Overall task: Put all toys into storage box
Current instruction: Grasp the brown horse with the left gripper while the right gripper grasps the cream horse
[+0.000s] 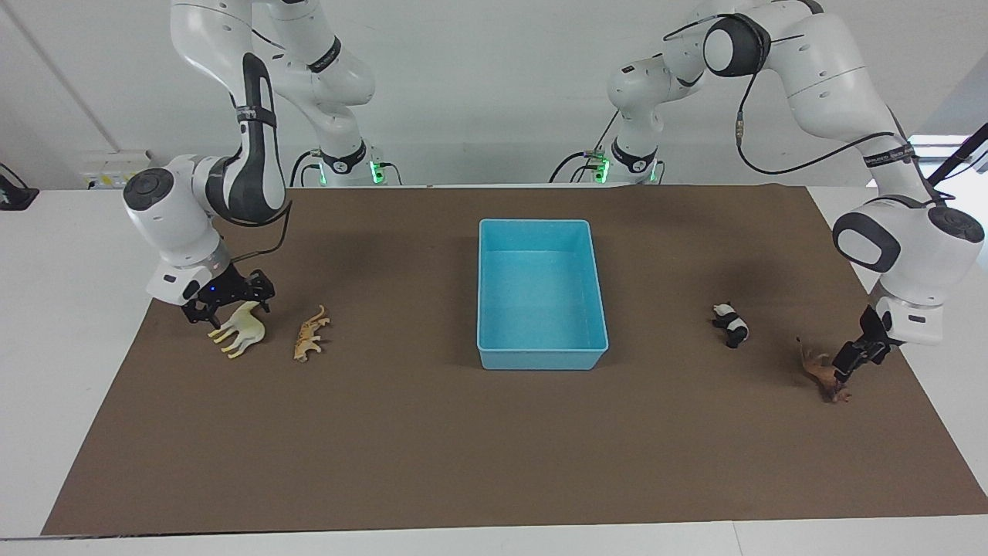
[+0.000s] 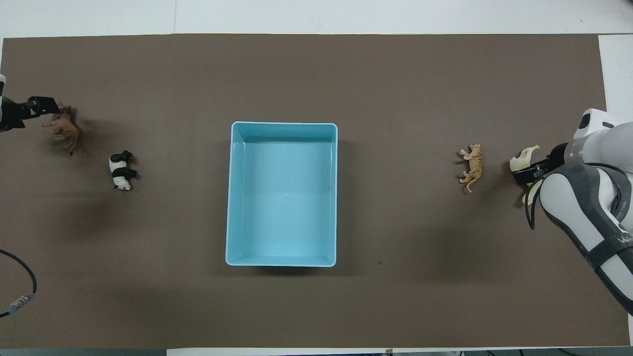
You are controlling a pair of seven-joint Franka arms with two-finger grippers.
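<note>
From my console the main worry is that both arms are going for toys at once, and each figurine is small, lumpy and lying on its side, so a pinch that lands on a leg or a neck rather than the body could flick it away or let it drop on the way to the storage box [image 1: 540,351], which sits empty in the middle of the brown mat [image 1: 463,463]. The right gripper [image 1: 225,303] is above the cream camel [image 1: 241,330] at the right arm's end of the table, its fingers spread either side of the camel's upper body, still open above it; it has no grip yet. If it closes off-centre, the long neck may lever the toy out, and the orange cat [image 1: 310,333] lying just beside could get knocked. The left gripper [image 1: 853,359] is at the brown lion [image 1: 824,376] at the left arm's end, fingertips parted above the toy. The panda [image 1: 731,324] lies near the lion, toward the box, untouched. Nothing is in the box so far, by my reading.
</note>
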